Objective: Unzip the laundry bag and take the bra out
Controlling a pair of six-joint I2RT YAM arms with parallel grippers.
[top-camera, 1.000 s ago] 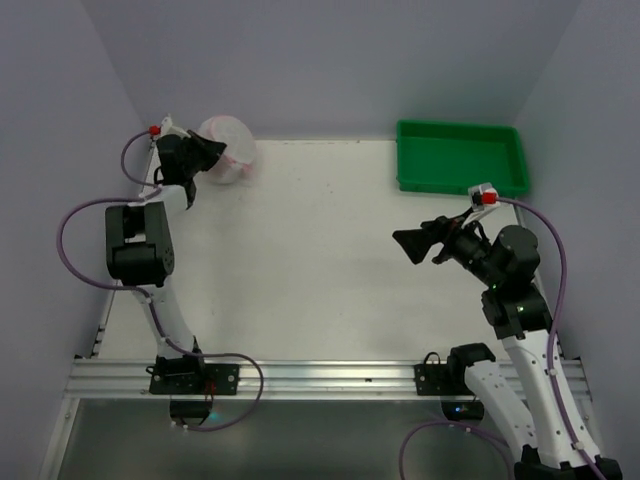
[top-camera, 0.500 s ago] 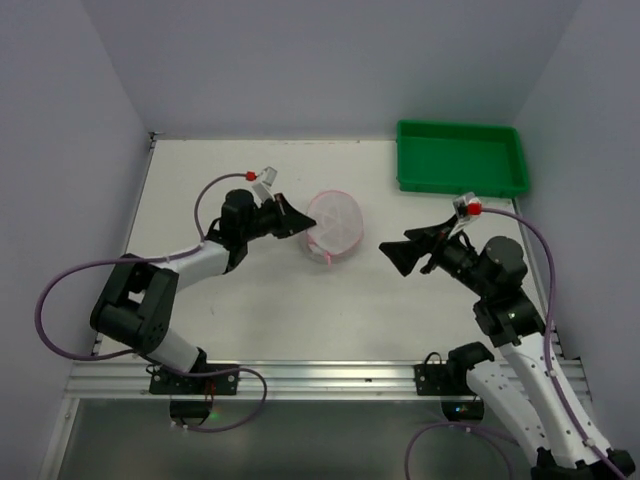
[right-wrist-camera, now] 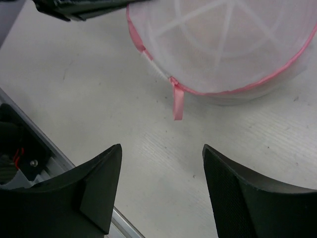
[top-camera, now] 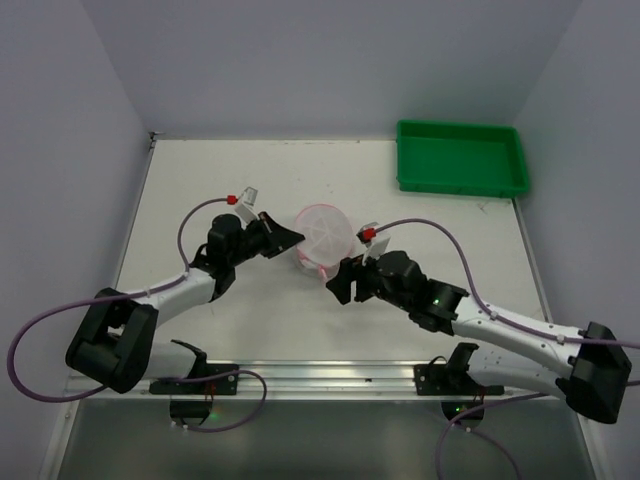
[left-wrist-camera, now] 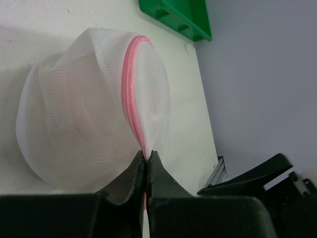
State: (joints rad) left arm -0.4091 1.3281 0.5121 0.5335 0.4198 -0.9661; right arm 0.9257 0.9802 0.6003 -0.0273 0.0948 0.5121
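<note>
Mid-table, the round white mesh laundry bag with pink zipper trim (top-camera: 325,232) sits between both arms.
Left gripper (left-wrist-camera: 146,159) is pinched tight on the bag's trim; right gripper (right-wrist-camera: 161,156) hangs wide open near the pink pull tab (right-wrist-camera: 178,104), holding nothing.

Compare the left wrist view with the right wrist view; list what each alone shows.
Only the left wrist: the green tray, and where the left gripper pinches the pink zipper trim of the laundry bag. Only the right wrist: the pink pull tab hanging from that trim, and the right gripper standing open. Both: the bag on the white table.
</note>
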